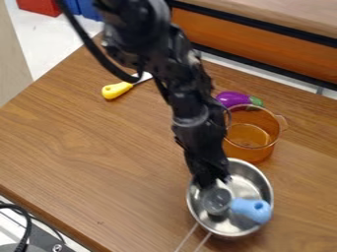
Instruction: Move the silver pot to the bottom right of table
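The silver pot (249,178) sits upright on the wooden table (99,147), low and right of centre in the camera view, its two-pronged wire handle (187,237) pointing down and to the left. The arm comes in from the top edge, and the gripper (212,182) hangs at the pot's upper-left side, its lower end overlapping the rim and the inside of the bowl in the view. The jaws are dark and bunched against the arm, so I can't tell whether they stand open or closed, or whether they grip the pot. Within the pot lie a small round grey piece (217,200), just below the gripper, and a light-blue handle (252,210) with a hole near its end — that end reaches over the right side of the rim. Just beyond the pot stands a see-through orange pot (247,153), upright, with a loop handle on its right; I see no food in it. A purple toy eggplant (230,99) with a green end lies right behind it. Well apart, up and to the left, is a yellow-handled utensil (117,90), partly behind the arm.
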`<act>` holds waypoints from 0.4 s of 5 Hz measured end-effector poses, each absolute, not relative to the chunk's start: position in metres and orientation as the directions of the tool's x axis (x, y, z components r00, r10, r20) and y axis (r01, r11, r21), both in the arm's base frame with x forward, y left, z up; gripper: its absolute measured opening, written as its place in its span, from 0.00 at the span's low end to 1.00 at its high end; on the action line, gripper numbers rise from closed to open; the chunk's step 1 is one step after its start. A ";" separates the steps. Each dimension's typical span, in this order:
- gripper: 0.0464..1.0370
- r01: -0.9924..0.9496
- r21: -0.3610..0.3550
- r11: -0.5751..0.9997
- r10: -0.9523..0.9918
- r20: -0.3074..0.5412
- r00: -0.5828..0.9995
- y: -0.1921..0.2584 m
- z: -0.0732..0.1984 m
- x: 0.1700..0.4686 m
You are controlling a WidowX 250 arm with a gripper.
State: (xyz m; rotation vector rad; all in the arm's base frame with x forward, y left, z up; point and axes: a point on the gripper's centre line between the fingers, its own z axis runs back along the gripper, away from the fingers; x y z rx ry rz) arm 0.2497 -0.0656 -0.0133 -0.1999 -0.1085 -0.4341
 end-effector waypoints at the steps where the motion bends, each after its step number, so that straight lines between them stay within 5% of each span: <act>1: 0.01 0.458 -0.133 0.879 -0.434 0.174 0.884 -0.080 -0.015 0.253; 2: 0.01 0.449 -0.115 0.886 -0.421 0.205 0.884 -0.086 -0.015 0.257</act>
